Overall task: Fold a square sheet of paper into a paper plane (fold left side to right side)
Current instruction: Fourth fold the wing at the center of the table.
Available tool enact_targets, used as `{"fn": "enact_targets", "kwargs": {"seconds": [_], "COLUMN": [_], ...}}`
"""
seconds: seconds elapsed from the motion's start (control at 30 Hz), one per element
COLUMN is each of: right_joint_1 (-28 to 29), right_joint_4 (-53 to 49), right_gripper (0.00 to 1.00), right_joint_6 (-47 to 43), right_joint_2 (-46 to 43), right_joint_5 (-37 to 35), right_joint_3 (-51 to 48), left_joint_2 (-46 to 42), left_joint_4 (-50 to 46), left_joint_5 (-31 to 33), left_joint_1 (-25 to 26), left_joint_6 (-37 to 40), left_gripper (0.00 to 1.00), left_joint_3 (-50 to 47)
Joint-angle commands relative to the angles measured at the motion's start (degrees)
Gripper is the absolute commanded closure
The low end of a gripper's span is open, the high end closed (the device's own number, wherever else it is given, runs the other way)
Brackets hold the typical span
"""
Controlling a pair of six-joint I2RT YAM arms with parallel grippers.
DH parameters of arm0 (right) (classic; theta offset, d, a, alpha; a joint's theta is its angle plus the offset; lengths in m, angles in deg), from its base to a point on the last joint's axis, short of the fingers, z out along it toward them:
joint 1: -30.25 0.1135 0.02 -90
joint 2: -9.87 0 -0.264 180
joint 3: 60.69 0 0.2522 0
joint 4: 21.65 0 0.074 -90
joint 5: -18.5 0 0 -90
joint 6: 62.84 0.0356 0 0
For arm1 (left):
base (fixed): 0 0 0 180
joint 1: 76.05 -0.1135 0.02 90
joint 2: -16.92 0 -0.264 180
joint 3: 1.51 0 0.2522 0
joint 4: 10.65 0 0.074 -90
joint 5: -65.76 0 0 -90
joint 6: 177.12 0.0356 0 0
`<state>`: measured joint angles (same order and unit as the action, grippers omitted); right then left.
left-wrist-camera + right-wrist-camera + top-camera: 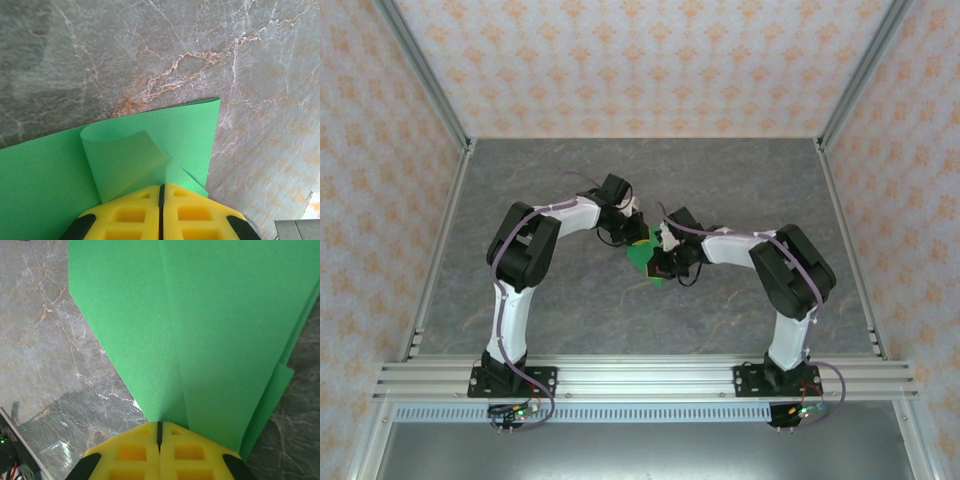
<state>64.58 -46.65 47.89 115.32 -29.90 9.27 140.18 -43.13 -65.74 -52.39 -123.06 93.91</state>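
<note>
The paper [643, 257] sits between both grippers, equally near each. The left gripper [161, 189] is pinched shut on its curled flap [125, 160]. The right gripper [160, 425] is clamped on the pointed end, and the crease [172, 330] runs straight away from its jaws.

A grey, marble-veined tabletop [570, 310] sits evenly lit inside walls [650, 60] papered in pale orange floral print, aluminium posts [425, 75] at the corners, slotted rails [650, 378] along the near edge.
</note>
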Motion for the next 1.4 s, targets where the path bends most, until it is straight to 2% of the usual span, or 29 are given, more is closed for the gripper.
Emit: {"fn": "enact_targets", "kwargs": {"seconds": [0.0,0.33,0.73,1.0,1.1,1.37], "right_joint_1": [-0.09,-0.61,-1.89,-1.84,-1.81,-1.87], "right_joint_4": [-5.29,-0.95,-0.62,-3.92,-3.79,-4.38], "right_gripper": [0.99,0.99,1.0,1.0,1.0,1.0], "right_joint_6": [-0.78,1.56,1.96,2.81,3.64,6.6], "right_joint_2": [-0.99,-3.41,-7.64,-13.62,-11.33,-4.1], "right_joint_5": [-1.79,0.99,1.07,2.37,2.88,-3.85], "right_joint_3": [-3.05,-6.98,-10.92,-4.87,-1.88,1.13], "left_joint_2": [3.87,4.44,4.44,4.0,3.94,3.61], "left_joint_4": [-7.4,-7.42,-7.6,-7.58,-7.48,-7.65], "left_joint_5": [7.76,7.92,7.79,7.75,7.59,7.57], "left_joint_1": [0.21,0.24,0.23,0.24,0.16,0.18], "left_joint_6": [0.79,0.87,0.88,0.88,0.78,0.85], "left_gripper": [0.92,0.92,0.92,0.92,0.92,0.92], "left_joint_3": [-1.68,-1.55,-1.16,-1.07,-0.98,-1.08]}}
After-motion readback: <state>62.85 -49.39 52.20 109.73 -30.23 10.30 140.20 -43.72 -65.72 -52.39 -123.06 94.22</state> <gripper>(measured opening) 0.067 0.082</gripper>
